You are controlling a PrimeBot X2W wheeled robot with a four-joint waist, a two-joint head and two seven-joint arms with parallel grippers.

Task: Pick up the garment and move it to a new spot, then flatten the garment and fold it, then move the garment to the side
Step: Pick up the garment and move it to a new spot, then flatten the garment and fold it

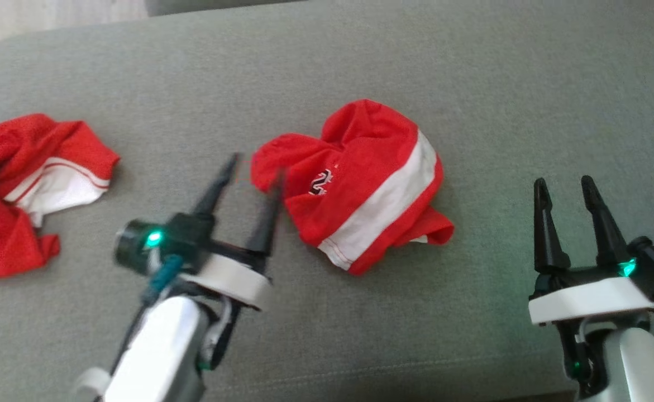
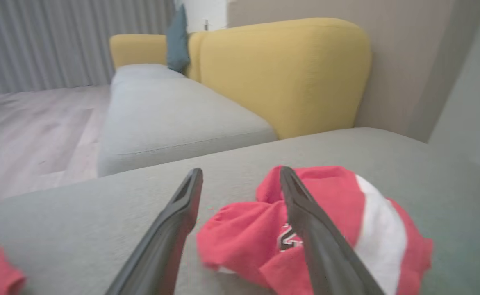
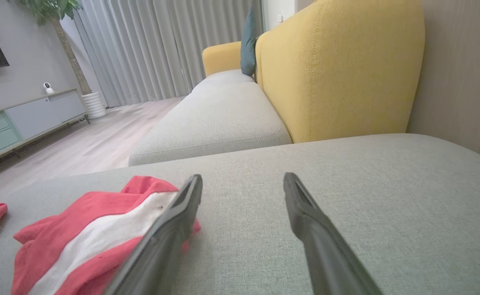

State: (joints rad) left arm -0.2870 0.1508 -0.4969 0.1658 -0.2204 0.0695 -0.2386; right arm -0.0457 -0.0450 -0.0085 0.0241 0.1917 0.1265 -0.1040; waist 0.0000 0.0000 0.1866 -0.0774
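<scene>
Grey upholstery throughout: looks down on a broad sofa cushion (image 1: 472,84). Finds the left gripper (image 1: 255,167) nearest, motion-blurred, jaws spread wide and pinching nothing. Finds the right gripper (image 1: 563,183) at the lower right, likewise spread and empty, well apart from the cloth; seems parked there to take the far side for the flattening. Puts the crumpled red-and-white garment (image 1: 360,184) mid-cushion, just beyond the left gripper, with one finger across its left edge and the other over bare fabric beside it; cannot tell whether touching. Suggests a heap set down with bare cushion all round, room enough to spread it, flattening and folding not yet done. Leaves a second red garment (image 1: 25,184) far to the left, clear of the work. Ends farther off with a yellow backrest (image 2: 285,73), a teal pillow (image 2: 178,41) and grey curtains (image 3: 141,49).
</scene>
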